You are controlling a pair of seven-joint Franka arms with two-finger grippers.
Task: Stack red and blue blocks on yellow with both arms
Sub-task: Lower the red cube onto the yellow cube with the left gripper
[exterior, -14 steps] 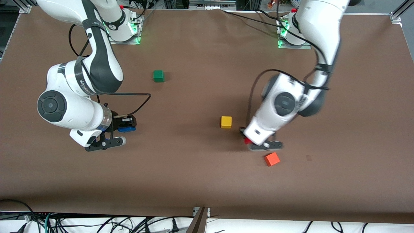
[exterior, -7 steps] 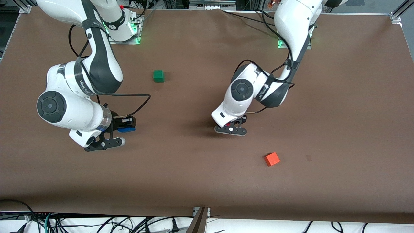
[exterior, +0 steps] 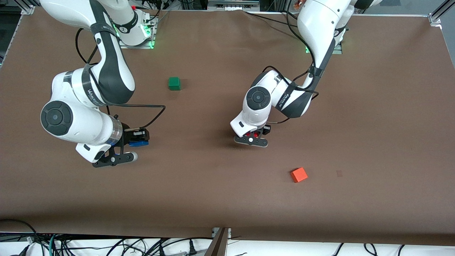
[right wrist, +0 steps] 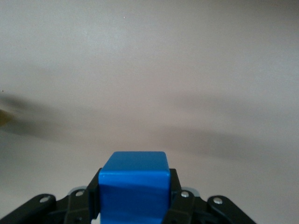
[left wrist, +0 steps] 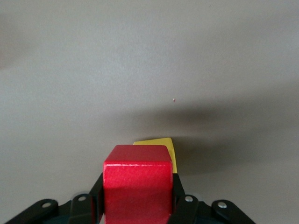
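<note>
My left gripper (exterior: 253, 135) is shut on the deep red block (left wrist: 137, 179), held over the yellow cube (left wrist: 163, 148). In the left wrist view a strip of the yellow cube shows just past the red block. In the front view the arm hides the yellow cube, and only a bit of the red block (exterior: 251, 134) shows. My right gripper (exterior: 139, 141) is shut on the bright blue block (exterior: 138, 143) and holds it above the table toward the right arm's end. The blue block fills the jaws in the right wrist view (right wrist: 134, 184).
A green cube (exterior: 174, 83) sits on the brown table (exterior: 213, 192) between the two bases. An orange cube (exterior: 299, 174) lies nearer the front camera than my left gripper.
My left arm has swung with the red block from beside the orange cube to over the yellow cube, which it now covers. My right arm has held still.
</note>
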